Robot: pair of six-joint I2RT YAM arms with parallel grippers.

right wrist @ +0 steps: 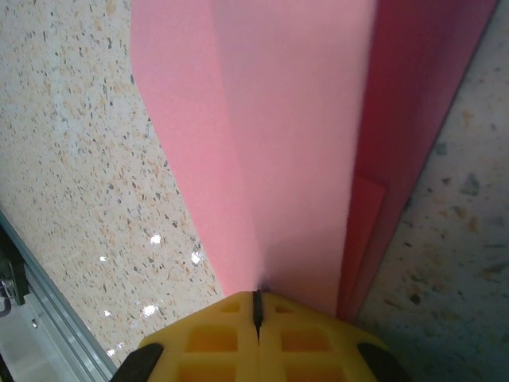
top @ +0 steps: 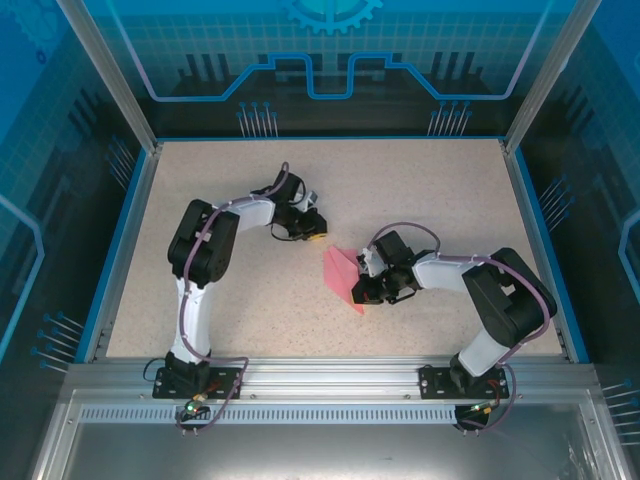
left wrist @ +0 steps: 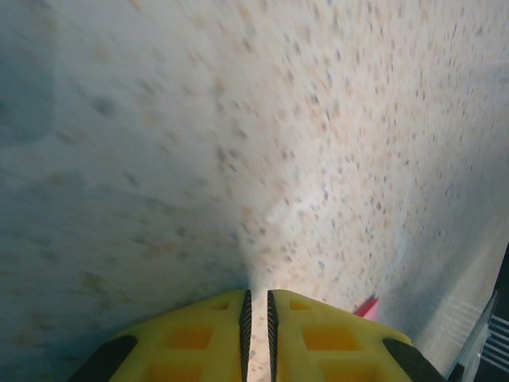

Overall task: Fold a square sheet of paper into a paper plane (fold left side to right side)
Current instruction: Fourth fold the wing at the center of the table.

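Note:
The pink-red paper [top: 343, 277] lies mid-table as a narrow folded shape, pointed toward the near edge. My right gripper [top: 364, 287] sits at its right side, shut on a lighter upper layer of the paper [right wrist: 270, 143]. That layer rises from the jaws [right wrist: 257, 298], and darker folded layers [right wrist: 413, 95] lie along its right. My left gripper [top: 318, 240] hovers just up-left of the paper with nothing held. Its yellow fingers [left wrist: 257, 298] stand almost together with a thin slit between them. A corner of the paper [left wrist: 367, 306] peeks past the right finger.
The speckled beige tabletop [top: 420, 190] has a blue rim and an aluminium rail [top: 330, 375] along the near edge. Frame posts stand at the back corners. Both arms bend inward toward the table's middle.

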